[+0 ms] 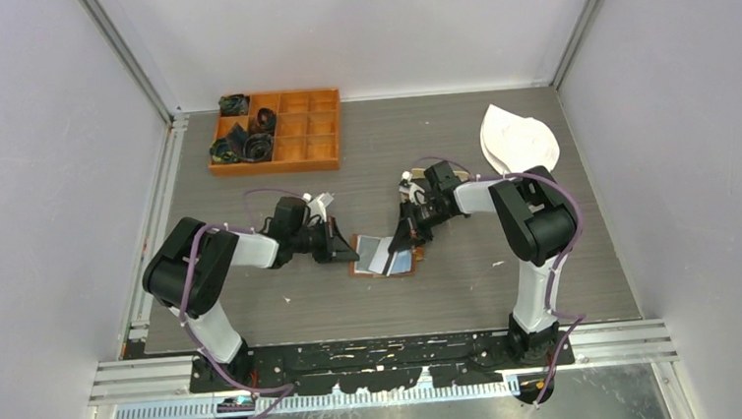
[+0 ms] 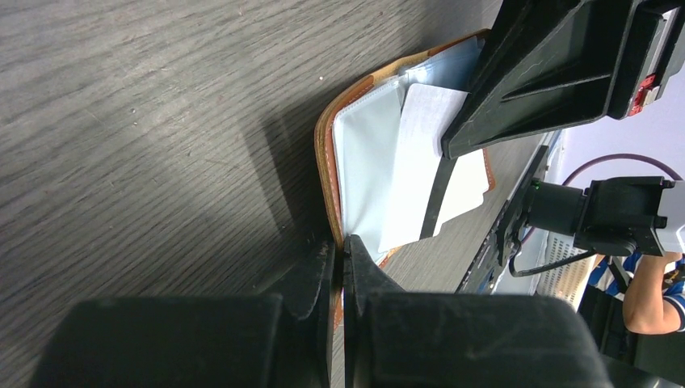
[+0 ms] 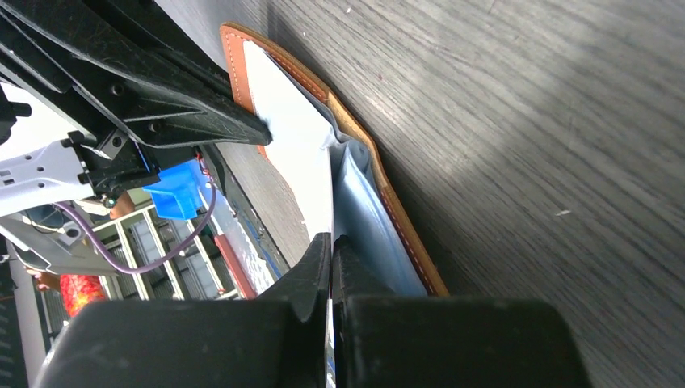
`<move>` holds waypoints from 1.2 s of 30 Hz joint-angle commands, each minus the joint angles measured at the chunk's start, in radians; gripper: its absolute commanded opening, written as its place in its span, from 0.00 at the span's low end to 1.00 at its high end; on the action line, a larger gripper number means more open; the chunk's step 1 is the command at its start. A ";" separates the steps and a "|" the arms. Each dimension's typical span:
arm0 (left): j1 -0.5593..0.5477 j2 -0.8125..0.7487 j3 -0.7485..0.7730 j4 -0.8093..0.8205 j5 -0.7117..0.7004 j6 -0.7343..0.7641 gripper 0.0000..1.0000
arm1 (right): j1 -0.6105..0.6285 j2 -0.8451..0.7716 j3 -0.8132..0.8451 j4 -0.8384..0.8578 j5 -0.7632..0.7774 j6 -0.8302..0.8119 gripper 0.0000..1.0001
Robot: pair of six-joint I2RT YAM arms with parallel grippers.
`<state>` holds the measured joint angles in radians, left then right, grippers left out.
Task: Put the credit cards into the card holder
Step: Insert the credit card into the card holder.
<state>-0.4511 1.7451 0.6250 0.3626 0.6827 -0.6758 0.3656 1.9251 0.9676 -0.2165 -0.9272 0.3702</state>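
The brown leather card holder (image 1: 371,271) lies open on the table between the arms, with its pale blue-grey inner pockets (image 2: 363,153) showing. My left gripper (image 1: 342,251) is shut on the holder's left edge (image 2: 329,174). Its jaws pinch the brown leather rim in the left wrist view. My right gripper (image 1: 401,242) is shut on a white credit card (image 1: 381,254). It holds the card slanted over the open pockets. The card shows in the left wrist view (image 2: 416,153) and in the right wrist view (image 3: 295,158). I cannot make out any other cards.
An orange compartment box (image 1: 303,135) with dark items in its left cells stands at the back left. A pale oval tray (image 1: 518,140) lies at the back right. Grey walls close in the table on three sides.
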 commanded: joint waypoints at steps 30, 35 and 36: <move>0.004 0.031 0.073 -0.082 -0.018 0.111 0.02 | 0.082 0.012 0.049 -0.094 0.207 0.080 0.05; 0.003 0.038 0.081 -0.086 -0.006 0.119 0.02 | 0.082 0.016 0.055 -0.094 0.217 0.094 0.06; 0.003 0.037 0.082 -0.086 -0.004 0.120 0.03 | 0.082 0.017 0.058 -0.097 0.216 0.092 0.06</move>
<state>-0.4496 1.7618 0.6807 0.2760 0.7094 -0.5980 0.4179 1.9244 1.0145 -0.2813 -0.8158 0.4538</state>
